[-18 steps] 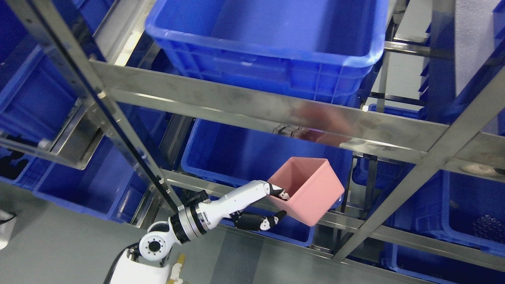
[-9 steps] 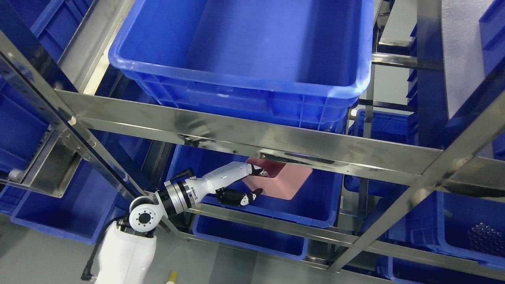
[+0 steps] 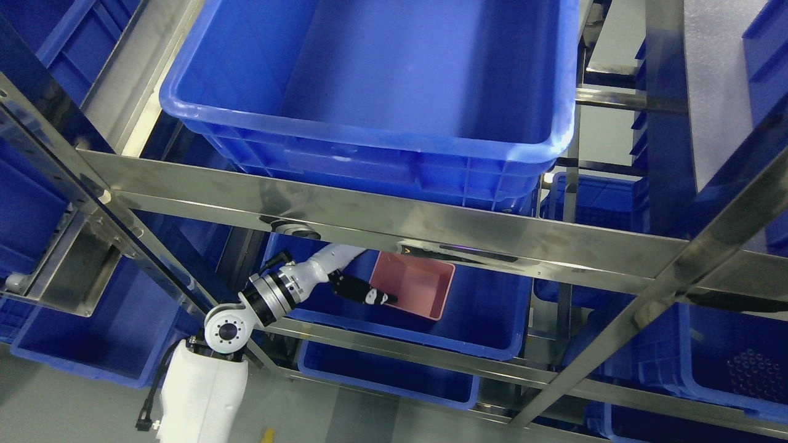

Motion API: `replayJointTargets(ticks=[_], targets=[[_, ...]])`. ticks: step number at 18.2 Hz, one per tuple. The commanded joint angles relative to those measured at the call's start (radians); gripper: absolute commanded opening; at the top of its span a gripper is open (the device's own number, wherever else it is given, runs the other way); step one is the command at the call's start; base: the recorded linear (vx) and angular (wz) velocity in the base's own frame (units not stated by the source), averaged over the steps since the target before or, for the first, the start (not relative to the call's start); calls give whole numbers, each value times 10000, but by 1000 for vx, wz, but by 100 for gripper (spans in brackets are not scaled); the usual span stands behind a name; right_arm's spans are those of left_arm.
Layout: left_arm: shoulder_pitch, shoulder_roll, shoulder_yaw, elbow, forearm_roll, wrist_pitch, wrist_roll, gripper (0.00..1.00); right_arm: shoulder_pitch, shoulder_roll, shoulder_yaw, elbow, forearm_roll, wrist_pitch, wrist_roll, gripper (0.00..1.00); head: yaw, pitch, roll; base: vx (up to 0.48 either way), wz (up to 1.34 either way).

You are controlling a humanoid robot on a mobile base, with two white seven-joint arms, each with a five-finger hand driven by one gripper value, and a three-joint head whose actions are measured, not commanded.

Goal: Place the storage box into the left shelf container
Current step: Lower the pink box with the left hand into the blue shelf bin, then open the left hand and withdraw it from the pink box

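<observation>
Pink storage box (image 3: pixel 414 284) sits mouth-up, lengthwise left-right.

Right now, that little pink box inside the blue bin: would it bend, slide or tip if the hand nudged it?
The pink box probably stays stiff: its walls look straight. Empty and open-topped, it likely weighs little. On the blue bin's smooth floor it may slide rather than tip.
</observation>
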Motion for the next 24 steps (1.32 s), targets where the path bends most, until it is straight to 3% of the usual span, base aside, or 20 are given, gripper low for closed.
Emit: replayJointTargets(ticks=[1,5,10,15,24], targets=[[1109,-235,-309,-127,1835,137,2667,100,261,-175,0,-175,-31,-6,1760,100,0,0,0,0,0],[2734,-235,-679,-1721,2266,152,3684,100,261,-175,0,-175,-31,-6,1760,100,0,0,0,-7,0],[3643,-235,-451,-3226,3064,624,4512,100,261,-175,0,-175,-31,-6,1760,100,0,0,0,0,0],[3628,-235,685,-3320,3141,2251,4897,100,261,-175,0,-175,-31,-6,1760,100,0,0,0,-9,-1],[3505,-235,670,-3381,3156,2254,4836,100,261,-175,0,-175,-31,-6,1760,100,0,0,0,-79,8]])
